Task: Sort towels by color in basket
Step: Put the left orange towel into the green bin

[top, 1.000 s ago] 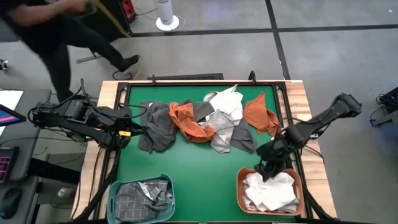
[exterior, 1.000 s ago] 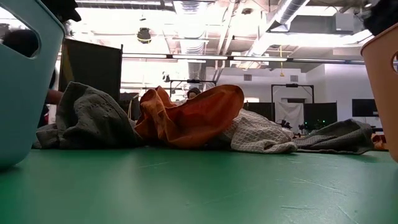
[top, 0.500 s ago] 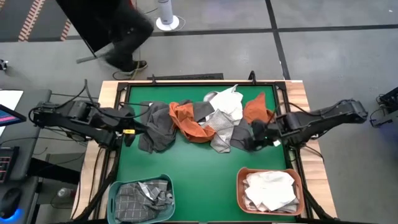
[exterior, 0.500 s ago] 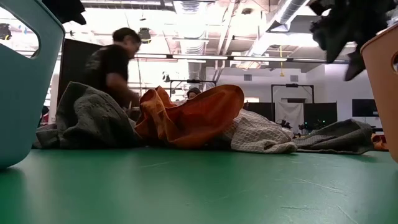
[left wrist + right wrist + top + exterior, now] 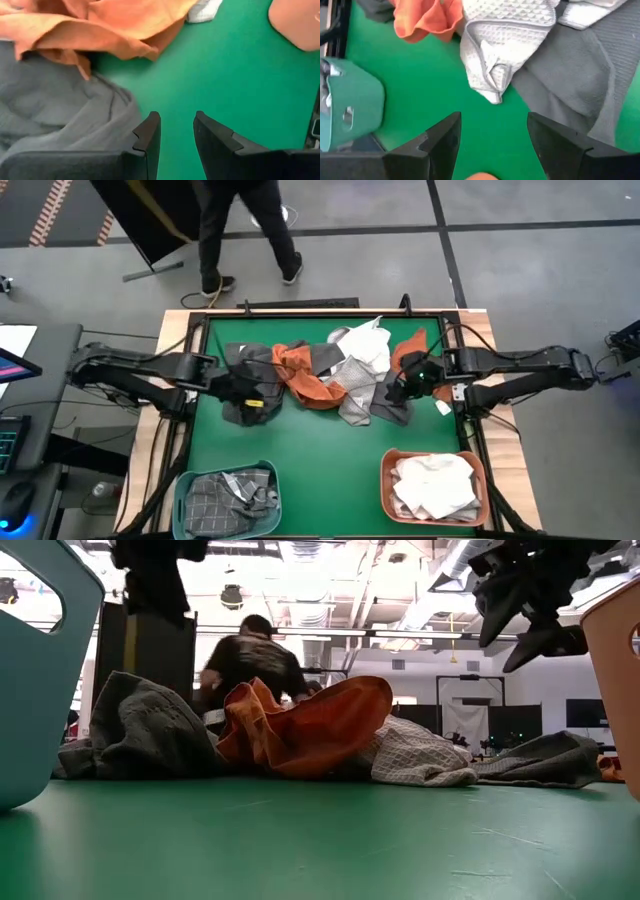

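- Left tool (image 5: 250,392): I read its fingers (image 5: 148,131) as parted with nothing between them, poised above the dark grey towel (image 5: 250,380) at the left end of the pile.
- Right tool (image 5: 398,392): jaws spread wide, empty, above another grey towel (image 5: 580,85) at the pile's right end.
- Towels (image 5: 335,375): mixed heap across the far half of the green desk (image 5: 320,450).
- Teal basket (image 5: 228,500), near left: checked and grey cloths.
- Orange basket (image 5: 433,485), near right: white cloths.
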Controlling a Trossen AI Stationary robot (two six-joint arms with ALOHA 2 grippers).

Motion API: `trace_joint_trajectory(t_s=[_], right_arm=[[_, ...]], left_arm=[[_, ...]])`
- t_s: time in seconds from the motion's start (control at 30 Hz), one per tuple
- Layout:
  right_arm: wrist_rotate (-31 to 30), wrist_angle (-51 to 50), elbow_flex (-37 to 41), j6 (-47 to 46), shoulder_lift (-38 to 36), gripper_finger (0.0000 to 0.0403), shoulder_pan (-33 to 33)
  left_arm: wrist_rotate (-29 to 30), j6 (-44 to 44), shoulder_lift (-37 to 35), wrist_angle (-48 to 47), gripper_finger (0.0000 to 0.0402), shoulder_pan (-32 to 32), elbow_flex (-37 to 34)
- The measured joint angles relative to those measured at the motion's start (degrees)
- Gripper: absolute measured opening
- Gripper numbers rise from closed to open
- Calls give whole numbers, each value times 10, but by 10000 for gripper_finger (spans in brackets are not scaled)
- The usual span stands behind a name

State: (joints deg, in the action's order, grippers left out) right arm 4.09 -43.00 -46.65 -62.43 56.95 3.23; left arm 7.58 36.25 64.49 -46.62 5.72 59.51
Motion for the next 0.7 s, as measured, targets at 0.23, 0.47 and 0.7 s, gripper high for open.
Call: trace_joint_trajectory(t_s=[0.23,0.47,0.7], right_arm=[[37,1,0,70,-58,269,40],[35,3,0,167,-119,269,88],[32,2,0,229,-124,269,91]], left_arm=[[0,-12,58,147,110,-36,0],[11,-71,123,273,110,-44,0],[43,-105,208,372,121,-43,5]])
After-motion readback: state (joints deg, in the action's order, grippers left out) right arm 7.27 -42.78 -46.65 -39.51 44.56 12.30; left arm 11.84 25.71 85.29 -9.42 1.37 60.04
